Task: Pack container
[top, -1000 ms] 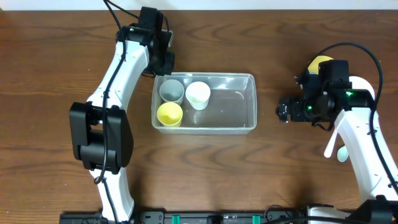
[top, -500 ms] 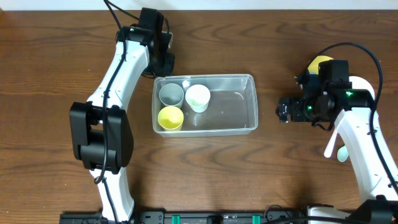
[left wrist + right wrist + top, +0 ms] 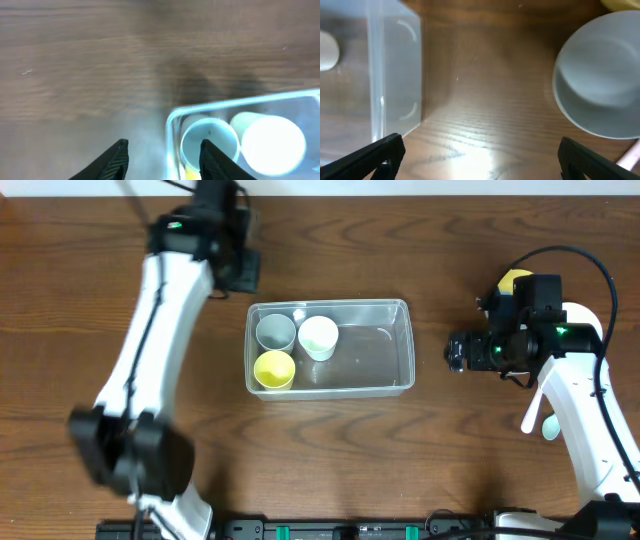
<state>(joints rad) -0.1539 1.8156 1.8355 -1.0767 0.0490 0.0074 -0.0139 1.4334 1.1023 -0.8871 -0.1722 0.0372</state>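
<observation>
**Position.** The clear rectangular plastic container [image 3: 380, 358] rests on the brown wooden surface [image 3: 330, 460] between the 2 arms. Its long axis runs from one tool's side to the other's. The end nearer the left tool [image 3: 164, 147] holds 3 items: a grey round cup [image 3: 276, 330], a white round cup [image 3: 318, 336] and a yellow round cup [image 3: 273, 368]. The end nearer the right tool [image 3: 480, 146] is bare.

**Tools.**
- Right tool: fingers spread wide, nothing held. The container's short end wall lies ahead to its left and a grey round bowl [image 3: 600, 75] ahead to its right, both apart from it.
- Left tool: spread, nothing held. The container's corner lies ahead between its fingers.

**Judgement.** The right arm is nearer the bowl and the bare end.

**Obscured.**
- The left arm is blurred in the overhead view.
- The bowl is covered by the right arm in that view.
- The yellow object [image 3: 515, 280] behind the right arm is unidentifiable.
</observation>
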